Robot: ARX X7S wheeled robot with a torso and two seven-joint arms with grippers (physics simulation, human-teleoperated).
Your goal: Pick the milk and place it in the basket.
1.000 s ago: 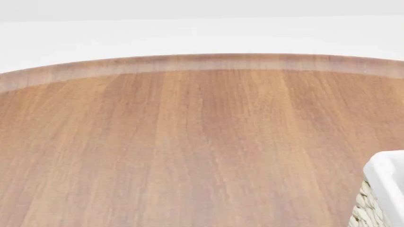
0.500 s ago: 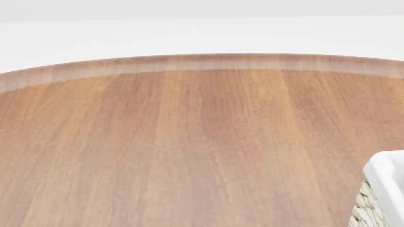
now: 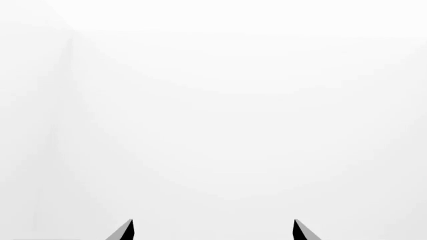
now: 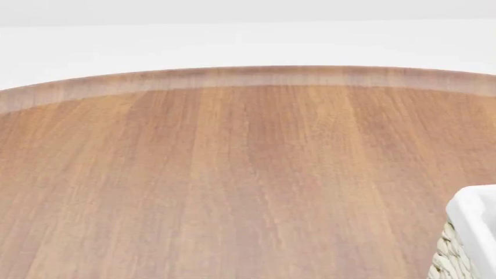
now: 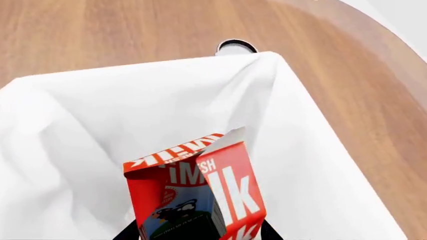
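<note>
From the head camera you look forward and down over the round wooden table [image 4: 232, 186], its far curved edge crossing the upper part of the view, with only a corner of the basket [image 4: 473, 232] cut off at the lower right. Your right wrist camera looks steeply down from close above into that basket's white liner [image 5: 100, 125], the milk [image 5: 193, 195] filling the near foreground and table wood beyond the rim. Basket and tabletop are what these two views share. Your left wrist camera faces blank white; only two dark fingertips [image 3: 123, 231] show.
</note>
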